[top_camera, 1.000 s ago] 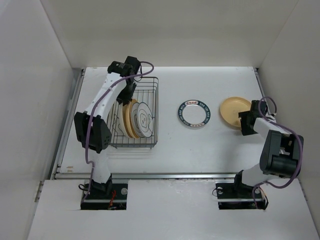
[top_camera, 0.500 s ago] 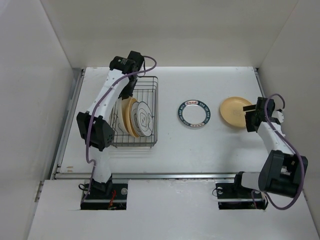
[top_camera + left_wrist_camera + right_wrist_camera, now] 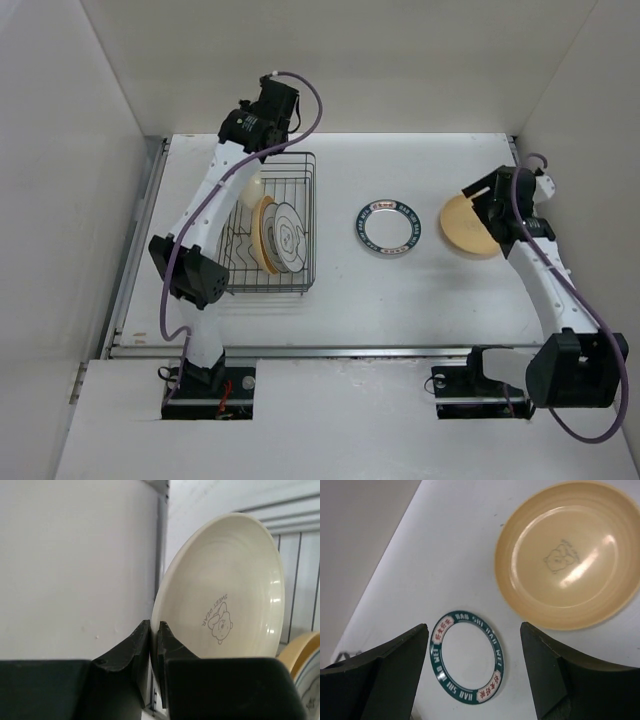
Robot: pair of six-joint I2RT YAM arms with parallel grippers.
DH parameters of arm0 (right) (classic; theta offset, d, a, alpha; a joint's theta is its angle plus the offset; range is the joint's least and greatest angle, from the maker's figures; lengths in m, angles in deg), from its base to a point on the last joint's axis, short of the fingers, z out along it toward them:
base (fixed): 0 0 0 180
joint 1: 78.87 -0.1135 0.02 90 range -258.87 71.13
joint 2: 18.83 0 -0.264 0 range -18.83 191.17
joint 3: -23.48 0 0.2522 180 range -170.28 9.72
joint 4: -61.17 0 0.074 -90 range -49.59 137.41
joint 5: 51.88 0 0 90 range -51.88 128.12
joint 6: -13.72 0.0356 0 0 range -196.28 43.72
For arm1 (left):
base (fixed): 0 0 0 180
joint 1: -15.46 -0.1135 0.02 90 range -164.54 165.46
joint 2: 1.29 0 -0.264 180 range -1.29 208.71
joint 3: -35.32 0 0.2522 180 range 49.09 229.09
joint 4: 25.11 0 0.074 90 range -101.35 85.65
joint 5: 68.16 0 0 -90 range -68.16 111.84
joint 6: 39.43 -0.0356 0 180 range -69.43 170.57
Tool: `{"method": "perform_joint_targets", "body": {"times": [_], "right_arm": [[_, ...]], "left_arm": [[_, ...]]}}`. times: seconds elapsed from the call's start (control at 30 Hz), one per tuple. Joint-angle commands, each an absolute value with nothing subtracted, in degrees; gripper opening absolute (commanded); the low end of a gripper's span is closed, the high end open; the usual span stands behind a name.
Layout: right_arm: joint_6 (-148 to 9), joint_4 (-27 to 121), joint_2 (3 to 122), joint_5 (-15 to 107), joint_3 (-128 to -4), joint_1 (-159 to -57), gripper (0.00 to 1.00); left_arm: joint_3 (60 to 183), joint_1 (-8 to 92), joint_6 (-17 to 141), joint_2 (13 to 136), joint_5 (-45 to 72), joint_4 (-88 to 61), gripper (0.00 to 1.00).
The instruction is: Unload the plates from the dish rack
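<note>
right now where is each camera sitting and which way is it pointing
Top external: fixed above and behind the arms, looking down on the table; both arms and bases show, dish rack at left.
Left wrist: on the left arm, facing along the left gripper, shut on the rim of a cream plate.
Right wrist: on the right arm, looking down past the open right gripper at a tan plate and a green-ringed plate.
Shared: top external and right wrist both show those two plates flat on the table.
</note>
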State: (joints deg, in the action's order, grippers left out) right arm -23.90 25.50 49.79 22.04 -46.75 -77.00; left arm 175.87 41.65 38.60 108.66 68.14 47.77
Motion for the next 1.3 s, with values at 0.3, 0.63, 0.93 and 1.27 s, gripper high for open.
{"method": "perform_joint_targets", "body": {"times": [0.3,0.63,0.93,1.27], "right_arm": [[-41.9,55.6,60.0,67.7,-51.9,-88.1,0.80],[-34.2,64.4,73.4,78.5,-59.6,-93.8,0.80],[-32.4,65.0,77.8,77.9,-60.2,-97.4,0.80],[-28.1,66.9,80.7,77.9,-60.2,-98.1,0.00]], "left_arm": [[180.6,42.6,41.3,101.4,68.5,24.7,0.00],[178.7,38.5,58.9,101.4,20.5,40.5,0.00],[173.7,38.0,61.8,101.4,11.3,40.5,0.00],[172.6,38.0,59.5,101.4,12.9,41.6,0.23]]}}
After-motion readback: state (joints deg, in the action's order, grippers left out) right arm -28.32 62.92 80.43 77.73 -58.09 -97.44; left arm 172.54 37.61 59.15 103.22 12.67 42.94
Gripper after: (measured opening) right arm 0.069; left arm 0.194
